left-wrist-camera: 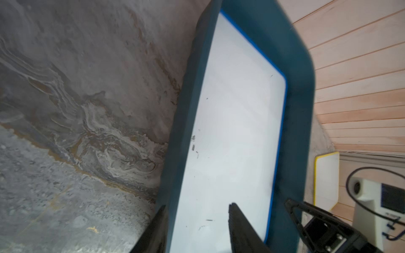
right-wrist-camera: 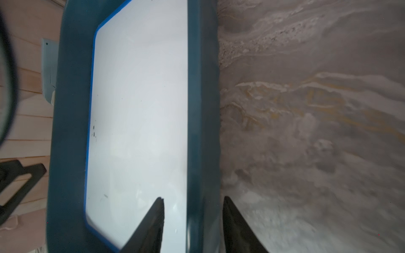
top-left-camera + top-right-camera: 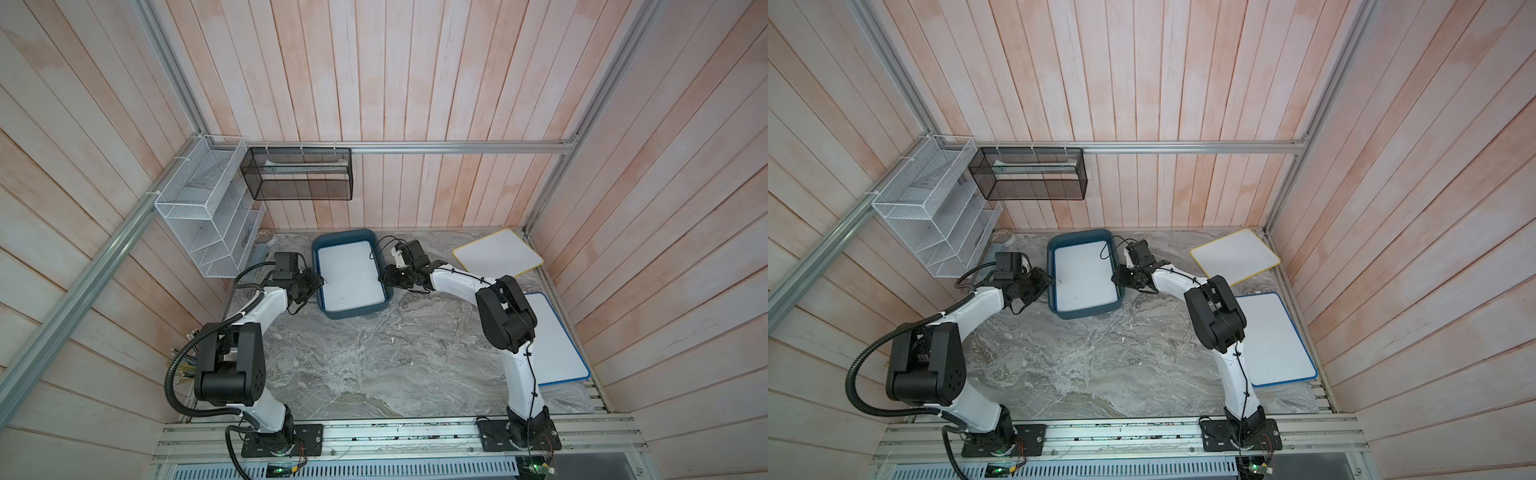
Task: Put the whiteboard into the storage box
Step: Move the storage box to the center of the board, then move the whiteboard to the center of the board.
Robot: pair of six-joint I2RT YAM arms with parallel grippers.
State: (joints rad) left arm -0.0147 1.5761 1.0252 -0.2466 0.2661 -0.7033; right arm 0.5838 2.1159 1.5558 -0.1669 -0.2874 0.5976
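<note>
The dark teal storage box (image 3: 349, 316) (image 3: 1084, 313) stands at the back middle of the marble table. A blue-framed whiteboard (image 3: 351, 276) (image 3: 1086, 276) lies flat inside it, filling most of the floor. My left gripper (image 3: 320, 282) (image 1: 197, 207) is open at the box's left wall (image 1: 175, 153), one finger outside and one over the whiteboard (image 1: 236, 131). On the other side, my right gripper (image 3: 384, 276) (image 2: 194, 199) is open and straddles the right wall (image 2: 203, 109), with its inner finger above the whiteboard (image 2: 140, 109). Neither holds anything.
A yellow-framed whiteboard (image 3: 496, 251) lies at the back right. Another blue-framed whiteboard (image 3: 557, 340) lies along the right edge, partly under the right arm. A black mesh basket (image 3: 297, 174) and a white wire rack (image 3: 208, 212) hang at the back left.
</note>
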